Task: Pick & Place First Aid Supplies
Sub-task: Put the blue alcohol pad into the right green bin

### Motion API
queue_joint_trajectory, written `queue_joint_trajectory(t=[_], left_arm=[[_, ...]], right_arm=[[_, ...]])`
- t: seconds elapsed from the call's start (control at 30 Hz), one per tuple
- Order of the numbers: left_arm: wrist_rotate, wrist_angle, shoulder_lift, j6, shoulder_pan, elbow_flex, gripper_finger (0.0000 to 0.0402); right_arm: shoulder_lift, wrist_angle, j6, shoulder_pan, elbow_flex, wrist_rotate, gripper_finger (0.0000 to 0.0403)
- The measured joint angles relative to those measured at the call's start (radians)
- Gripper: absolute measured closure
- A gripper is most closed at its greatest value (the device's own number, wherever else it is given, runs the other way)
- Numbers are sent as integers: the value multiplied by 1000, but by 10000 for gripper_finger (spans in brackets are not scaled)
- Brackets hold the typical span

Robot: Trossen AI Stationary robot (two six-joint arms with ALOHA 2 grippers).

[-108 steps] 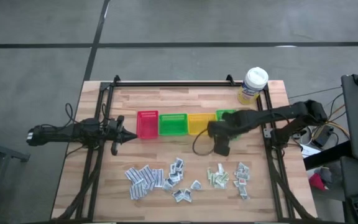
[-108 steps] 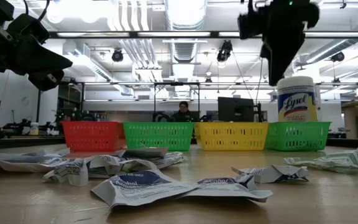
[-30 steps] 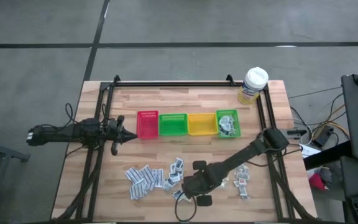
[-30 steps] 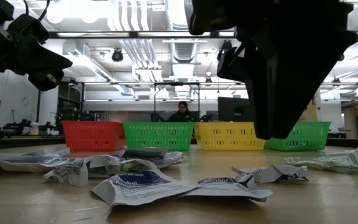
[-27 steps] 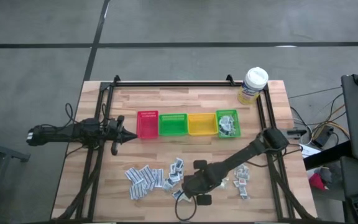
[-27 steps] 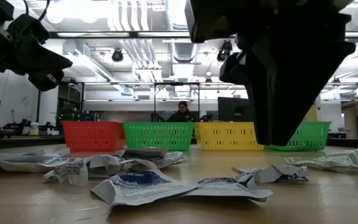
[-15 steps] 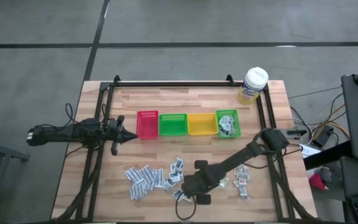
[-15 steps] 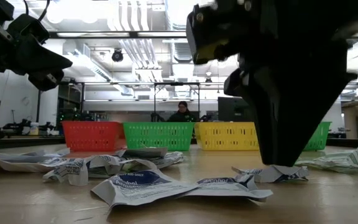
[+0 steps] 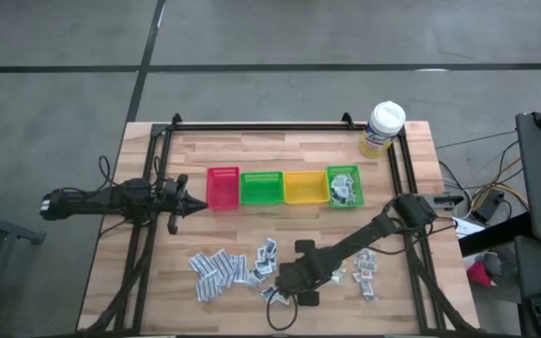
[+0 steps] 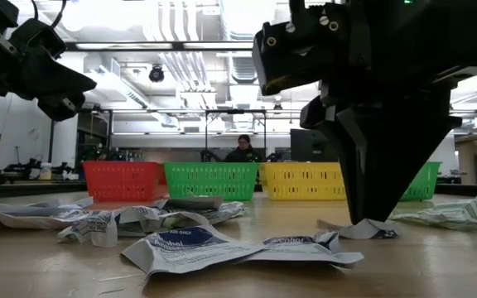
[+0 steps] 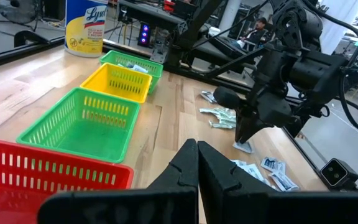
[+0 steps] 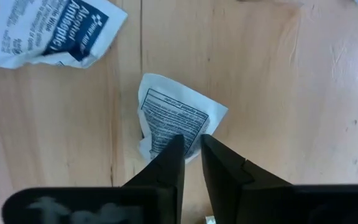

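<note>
The wooden table (image 9: 252, 150) carries a black frame, and across its middle stand four small bins in a row: red bin (image 9: 223, 187), green bin (image 9: 261, 187), yellow bin (image 9: 304, 187), and a second green bin (image 9: 344, 186) that holds a few sachets. A yellow wipes tub (image 9: 382, 129) with a white lid stands near the far right corner. The right arm reaches from the right edge across the near half of the table, and the right gripper (image 12: 191, 144) points down at the wood with its fingers drawn close together, closing on the edge of a small white sachet (image 12: 178, 118) printed with black text, which still lies on the table between the scattered groups. The left gripper (image 11: 197, 163) hovers above the table's left side, beside the red bin, clenched with nothing between its fingers. The first aid supplies (image 9: 222, 270) lie loose along the near half of the table, a white-blue cluster to the left, a few more sachets near the middle and pale green and grey ones to the right. In the low view a person (image 10: 243, 150) sits in the room behind the bins.
</note>
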Motion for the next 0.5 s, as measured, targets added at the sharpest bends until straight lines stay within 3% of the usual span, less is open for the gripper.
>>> queue_joint_trajectory(t=[0.5], left_arm=[[0,0,0,-1,0,0,401]], right_arm=[[0,-12,-30,-6,-1,8,394]])
